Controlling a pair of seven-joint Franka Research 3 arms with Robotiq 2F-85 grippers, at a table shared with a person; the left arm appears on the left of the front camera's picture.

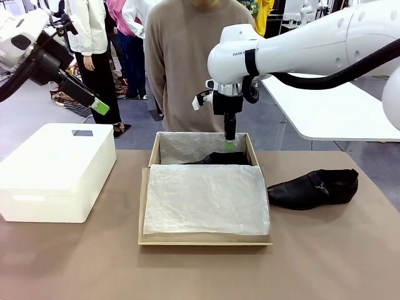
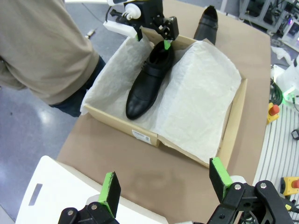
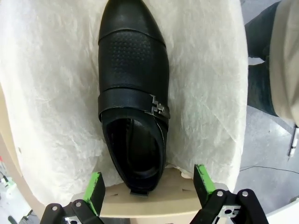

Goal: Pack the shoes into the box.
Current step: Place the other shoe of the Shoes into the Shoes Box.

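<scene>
While the left hand point(image 2: 163, 173) hangs released, high and well left of the box point(image 1: 206, 240), it grasps nothing. Loose tissue paper point(image 1: 206, 200) covers the box's near half. The second shoe point(image 1: 312, 187) lies on the table point(image 1: 325, 262) just right of the box. The packed shoe point(image 1: 222, 159) lies in the box's far part, with the right hand point(image 1: 229, 145) spread empty just above its heel. A person point(image 1: 187, 62) stands beyond the box. Risk: the second shoe, if set on the loose sheet, may crumple it.
</scene>
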